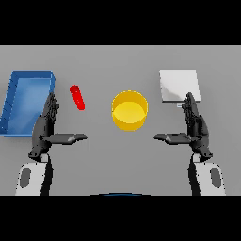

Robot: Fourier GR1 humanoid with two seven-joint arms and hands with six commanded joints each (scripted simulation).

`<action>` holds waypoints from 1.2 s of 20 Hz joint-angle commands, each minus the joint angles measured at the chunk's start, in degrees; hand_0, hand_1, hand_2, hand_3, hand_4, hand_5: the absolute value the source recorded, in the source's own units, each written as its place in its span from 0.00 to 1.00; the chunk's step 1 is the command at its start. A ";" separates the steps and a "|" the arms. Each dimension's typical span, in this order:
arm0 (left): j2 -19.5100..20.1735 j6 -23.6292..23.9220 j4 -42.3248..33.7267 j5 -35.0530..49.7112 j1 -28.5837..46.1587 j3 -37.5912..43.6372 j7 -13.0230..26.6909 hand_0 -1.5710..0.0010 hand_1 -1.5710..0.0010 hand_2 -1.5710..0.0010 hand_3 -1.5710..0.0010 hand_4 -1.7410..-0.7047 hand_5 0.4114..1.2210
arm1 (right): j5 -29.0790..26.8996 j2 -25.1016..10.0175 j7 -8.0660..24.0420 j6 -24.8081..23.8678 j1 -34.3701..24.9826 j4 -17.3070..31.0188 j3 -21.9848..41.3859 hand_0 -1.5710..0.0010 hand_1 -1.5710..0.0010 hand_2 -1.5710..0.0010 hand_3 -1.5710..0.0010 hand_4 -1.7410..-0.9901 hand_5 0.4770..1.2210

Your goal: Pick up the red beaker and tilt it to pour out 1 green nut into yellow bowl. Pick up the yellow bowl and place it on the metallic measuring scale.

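Here the right hand (196,128), fingers straight like the left hand's (44,127), overlaps the scale's (179,84) edge.

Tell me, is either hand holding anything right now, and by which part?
Nothing is held. The left hand and right hand are both open and apart from the red beaker and yellow bowl.

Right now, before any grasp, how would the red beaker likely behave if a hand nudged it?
The red beaker looks slim and cylindrical, so it may tip or roll easily. It seems small, probably light. The left hand is nearest it.
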 commanded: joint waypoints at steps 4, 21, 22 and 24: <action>1.07 -0.62 0.22 0.91 -0.11 0.94 -0.02 1.00 1.00 1.00 1.00 0.57 0.23 | 0.03 0.04 -0.02 -0.07 0.00 0.00 0.06 1.00 1.00 1.00 1.00 0.76 0.16; 4.53 -1.49 3.29 -7.93 -2.60 -3.78 0.50 1.00 1.00 1.00 1.00 0.50 0.26 | 14.49 -3.73 -4.25 -3.61 5.83 -6.83 6.56 1.00 1.00 1.00 1.00 0.66 0.20; 4.67 -1.35 4.67 -8.38 -3.90 -3.69 0.06 1.00 1.00 1.00 1.00 0.50 0.26 | 14.05 -3.67 -5.09 -3.30 6.09 -7.14 6.59 1.00 1.00 1.00 1.00 0.65 0.21; 4.58 -0.73 9.58 -9.16 -6.83 -2.98 -0.83 1.00 1.00 1.00 1.00 0.49 0.28 | 13.21 -3.68 -5.66 -2.80 6.32 -7.07 6.36 1.00 1.00 1.00 1.00 0.63 0.21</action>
